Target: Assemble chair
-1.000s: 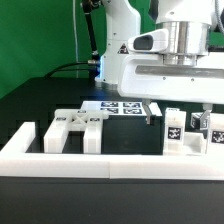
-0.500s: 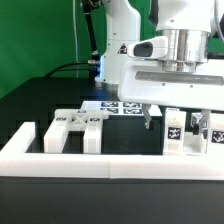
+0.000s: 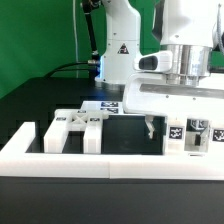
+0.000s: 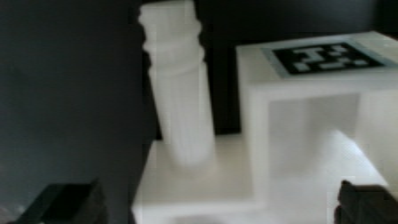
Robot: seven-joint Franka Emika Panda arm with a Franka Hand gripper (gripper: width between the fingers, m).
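Note:
My gripper (image 3: 178,127) is open and hangs low over the right group of white chair parts (image 3: 183,137), its jaws set wide on either side of one of them. In the wrist view the dark fingertips (image 4: 71,204) show at both lower corners with nothing gripped between them. Between them lies a white blocky part with a square tag (image 4: 329,55), and a ridged white leg (image 4: 178,85) stands against it. Another group of white chair parts (image 3: 78,126) lies at the exterior view's left.
The long white border wall (image 3: 100,162) runs along the front, with a raised end block (image 3: 26,135) at the exterior view's left. The marker board (image 3: 108,104) lies behind the parts, mostly hidden by my arm. The black table (image 3: 40,100) carries everything.
My gripper has come down toward the right group of chair parts and shifted slightly. It stays open. The right group has moved slightly; the left group has not moved.

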